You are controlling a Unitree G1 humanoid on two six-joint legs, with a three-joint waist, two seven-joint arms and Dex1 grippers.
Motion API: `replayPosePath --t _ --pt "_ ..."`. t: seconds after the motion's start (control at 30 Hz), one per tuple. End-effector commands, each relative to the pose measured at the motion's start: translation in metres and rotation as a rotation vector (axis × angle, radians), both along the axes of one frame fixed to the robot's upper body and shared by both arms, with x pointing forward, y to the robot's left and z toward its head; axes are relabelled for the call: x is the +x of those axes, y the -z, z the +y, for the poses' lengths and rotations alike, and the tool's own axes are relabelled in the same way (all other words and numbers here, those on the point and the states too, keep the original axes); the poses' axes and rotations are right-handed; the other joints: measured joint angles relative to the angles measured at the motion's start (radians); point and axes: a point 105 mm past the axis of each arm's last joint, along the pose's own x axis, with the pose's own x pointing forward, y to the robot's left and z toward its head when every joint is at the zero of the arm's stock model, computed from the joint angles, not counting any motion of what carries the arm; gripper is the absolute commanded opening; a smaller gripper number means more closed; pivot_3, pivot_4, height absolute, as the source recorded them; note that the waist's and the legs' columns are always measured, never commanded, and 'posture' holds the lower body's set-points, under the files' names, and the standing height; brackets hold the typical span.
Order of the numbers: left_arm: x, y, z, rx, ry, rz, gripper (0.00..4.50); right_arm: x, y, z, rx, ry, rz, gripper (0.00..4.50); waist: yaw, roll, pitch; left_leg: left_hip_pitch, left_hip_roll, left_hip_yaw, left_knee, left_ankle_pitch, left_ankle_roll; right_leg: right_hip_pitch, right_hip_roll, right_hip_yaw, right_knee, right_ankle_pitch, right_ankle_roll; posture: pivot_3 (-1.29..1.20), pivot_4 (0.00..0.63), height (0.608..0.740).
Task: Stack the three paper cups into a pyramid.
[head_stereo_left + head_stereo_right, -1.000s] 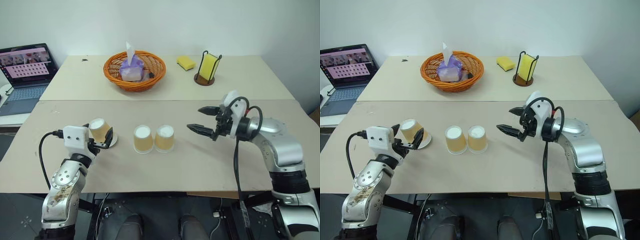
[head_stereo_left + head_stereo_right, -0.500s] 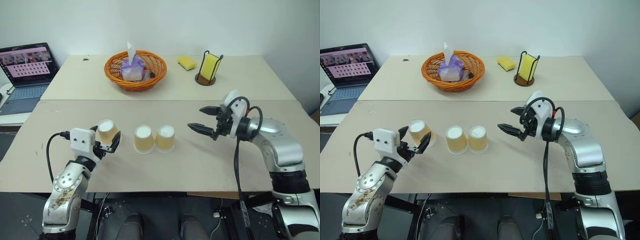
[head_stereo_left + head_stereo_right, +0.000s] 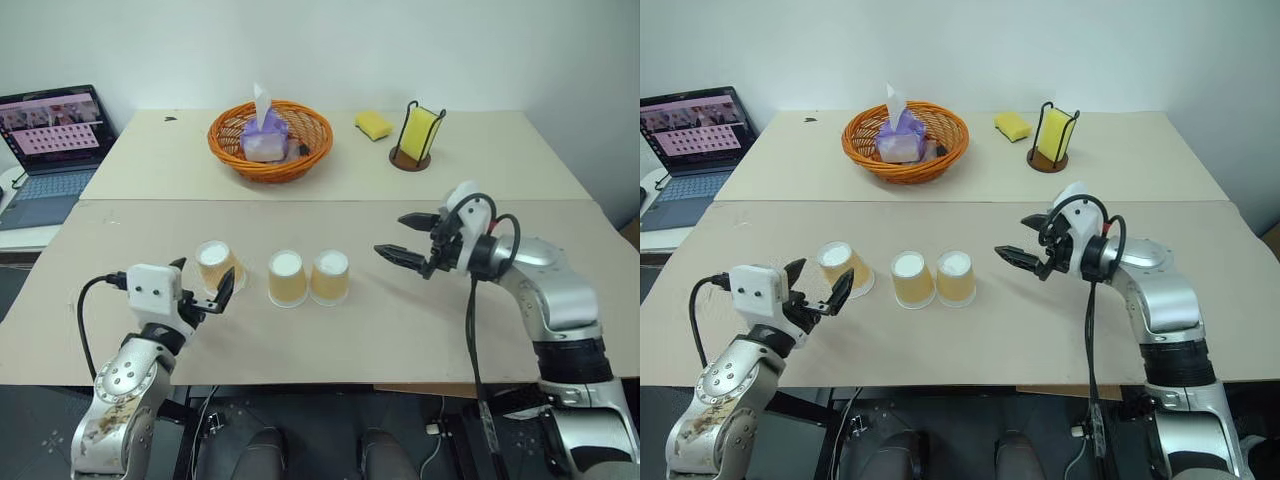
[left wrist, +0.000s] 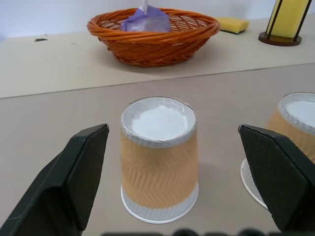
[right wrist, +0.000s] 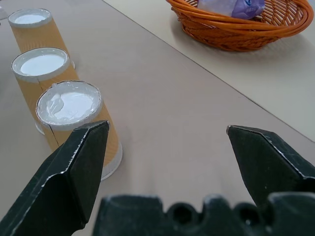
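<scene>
While all three paper cups stand upside down on the beige table (image 3: 400,330), none is stacked: a touching pair, the middle cup (image 3: 286,278) and the right cup (image 3: 329,276), and the left cup (image 3: 215,266) a little apart on their left. Each is a small tapered cone with tan, faintly ribbed sides, a white rim and a flat white bottom facing up. Its two black fingers spread wide and holding nothing, the left gripper (image 3: 204,287) sits just in front of the left cup. To the right of the pair, the right gripper (image 3: 408,238) hovers equally wide and empty. Behind lie one woven orange wicker basket (image 3: 270,140) and one yellow sponge (image 3: 372,125).
</scene>
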Motion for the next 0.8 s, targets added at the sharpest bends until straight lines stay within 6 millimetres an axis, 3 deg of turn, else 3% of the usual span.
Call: replayPosePath --t 0.03,0.2,0.33,0.6,0.8 --pt "-0.005 -0.004 0.006 0.024 -0.033 -0.016 4.5 0.0 -0.019 0.003 0.019 -0.018 -0.078 4.46 0.0 0.0 0.0 0.0 0.0 0.0 0.0 0.0 0.0 0.0 0.0 0.0 0.0 0.0 0.0 0.0 0.15 0.74" --pt "0.007 0.023 0.008 0.021 -0.007 0.086 4.5 -0.001 -0.021 0.002 0.026 -0.018 -0.086 4.46 0.002 0.0 0.0 0.0 0.0 0.0 0.0 0.0 0.0 0.0 0.0 0.0 0.0 0.0 0.0 0.0 0.15 0.74" --pt "0.021 0.029 0.002 0.013 0.037 0.092 4.5 -0.001 -0.021 -0.001 0.022 -0.002 -0.09 4.46 0.003 0.0 0.0 0.0 0.0 0.0 0.0 0.0 0.0 0.0 0.0 0.0 0.0 0.0 0.0 0.0 0.15 0.74" --pt "0.045 0.025 -0.004 0.032 0.103 0.065 4.5 -0.004 -0.021 -0.006 0.026 0.024 -0.093 4.46 0.004 0.0 0.0 -0.001 0.0 0.0 0.0 0.0 0.0 0.0 0.0 -0.001 -0.001 0.0 0.0 0.0 0.15 0.74" --pt "0.056 0.008 -0.011 0.042 0.141 0.019 4.5 -0.004 -0.021 -0.008 0.024 0.04 -0.097 4.46 0.004 0.0 0.0 -0.001 0.0 0.0 0.0 0.0 0.0 0.0 0.0 -0.001 -0.001 0.0 0.0 0.0 0.15 0.74"
